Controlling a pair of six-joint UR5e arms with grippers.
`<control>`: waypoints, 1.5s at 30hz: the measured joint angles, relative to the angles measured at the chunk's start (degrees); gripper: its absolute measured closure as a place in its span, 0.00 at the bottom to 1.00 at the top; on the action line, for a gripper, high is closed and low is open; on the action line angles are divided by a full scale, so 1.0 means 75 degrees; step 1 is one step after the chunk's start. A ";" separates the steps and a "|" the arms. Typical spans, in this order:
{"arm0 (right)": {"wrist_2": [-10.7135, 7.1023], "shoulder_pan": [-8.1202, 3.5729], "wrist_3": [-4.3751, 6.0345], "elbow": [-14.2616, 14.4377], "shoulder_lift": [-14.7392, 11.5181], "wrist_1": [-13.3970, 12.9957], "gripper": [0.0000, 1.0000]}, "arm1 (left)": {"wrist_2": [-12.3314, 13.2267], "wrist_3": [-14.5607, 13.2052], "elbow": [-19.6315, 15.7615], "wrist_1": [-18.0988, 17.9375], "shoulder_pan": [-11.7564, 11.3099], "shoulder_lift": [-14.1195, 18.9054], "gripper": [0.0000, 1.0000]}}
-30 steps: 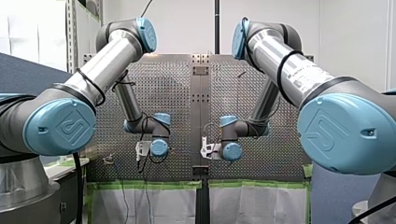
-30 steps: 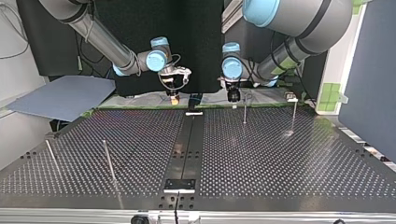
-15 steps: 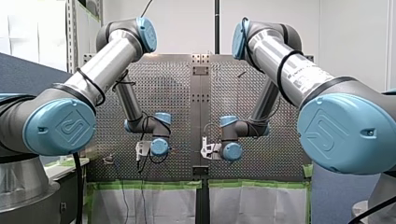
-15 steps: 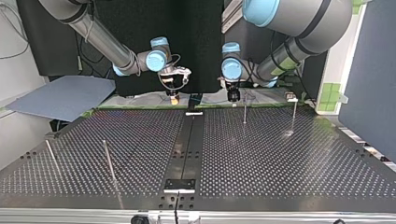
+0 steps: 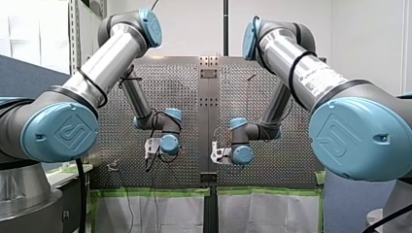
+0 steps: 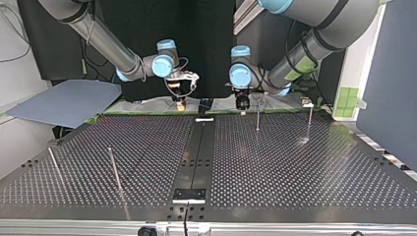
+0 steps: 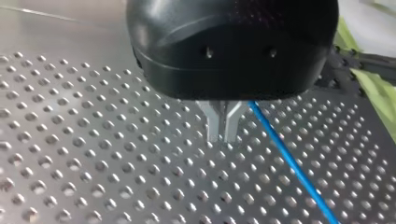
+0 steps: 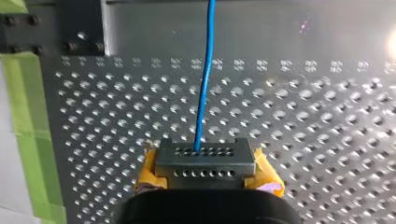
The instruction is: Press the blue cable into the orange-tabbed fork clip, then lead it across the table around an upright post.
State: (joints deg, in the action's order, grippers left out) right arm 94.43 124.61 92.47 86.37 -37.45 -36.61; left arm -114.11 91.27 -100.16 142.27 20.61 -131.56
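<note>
A white wall (image 5: 369,39) is closing off the room beyond the desk (image 5: 180,97), and the desk's perforated metal top is catching a bright glare (image 8: 391,44) at one spot in the right wrist view. Green tape (image 5: 150,192) is running along the desk's near edge in the front view, and white sheeting (image 5: 165,213) is hanging below it. A metal shelf upright (image 5: 74,34) is standing at that view's left. In the top view, a black backdrop (image 6: 211,39) is hanging behind the desk. A blue-grey board (image 6: 64,101) is lying at the left, and a blue-grey partition (image 6: 388,83) is standing at the right.
</note>
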 joint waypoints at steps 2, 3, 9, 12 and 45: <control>0.0046 -0.0007 0.0010 -0.0006 -0.0108 0.0068 1.00 | -0.0041 0.0012 0.0000 0.0134 0.0060 0.0148 0.98; 0.0058 -0.0007 0.0020 -0.0008 -0.0164 0.0095 1.00 | -0.0069 0.0018 0.0000 0.0185 0.0085 0.0215 0.98; 0.0096 0.0001 0.0084 -0.0005 -0.0556 0.0366 1.00 | -0.0292 0.0154 -0.0001 0.0333 0.0270 0.0684 0.98; 0.0091 0.0013 0.0104 -0.0008 -0.0750 0.0469 1.00 | -0.0319 0.0199 0.0000 0.0349 0.0367 0.0890 0.98; 0.0058 -0.0006 0.0187 -0.0043 -0.3153 0.0982 1.00 | -0.0330 0.0313 0.0005 0.1032 0.0944 0.3070 0.98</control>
State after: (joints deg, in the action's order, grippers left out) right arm 94.87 124.56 93.87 86.05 -61.09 -29.25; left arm -116.58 93.62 -100.13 150.01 27.68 -108.53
